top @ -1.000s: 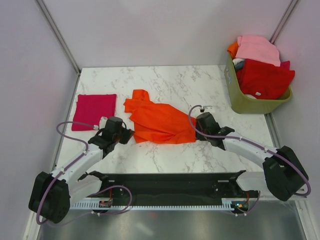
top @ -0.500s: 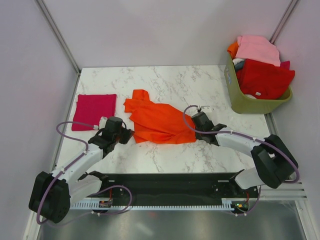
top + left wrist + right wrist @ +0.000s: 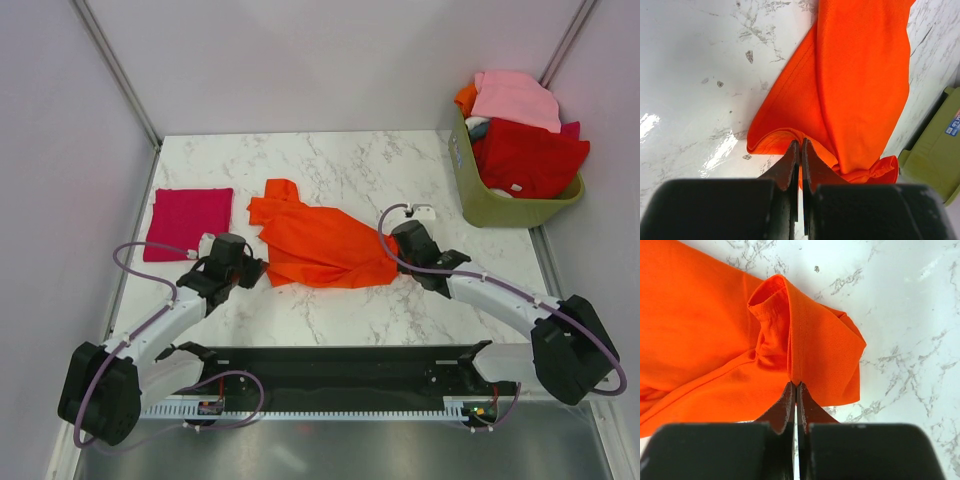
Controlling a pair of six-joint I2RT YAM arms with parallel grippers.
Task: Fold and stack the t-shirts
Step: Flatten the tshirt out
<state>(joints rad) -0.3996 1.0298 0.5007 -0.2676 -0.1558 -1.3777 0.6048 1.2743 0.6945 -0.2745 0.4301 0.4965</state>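
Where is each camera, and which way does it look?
Top: high behind the robot, looking down at the table; shows left arm, right arm, orange shirt, magenta shirt, basket.
Left wrist: on the left arm, looking past the shut left gripper pinching the orange shirt.
Right wrist: on the right arm, looking past the shut right gripper pinching it too.
All share the orange shirt.

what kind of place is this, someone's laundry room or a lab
Probably a robot lab test cell, not a home: a left arm and right arm mounted at a marble-look table, plain panel walls boxing it in, and a green basket heaped with clothes.
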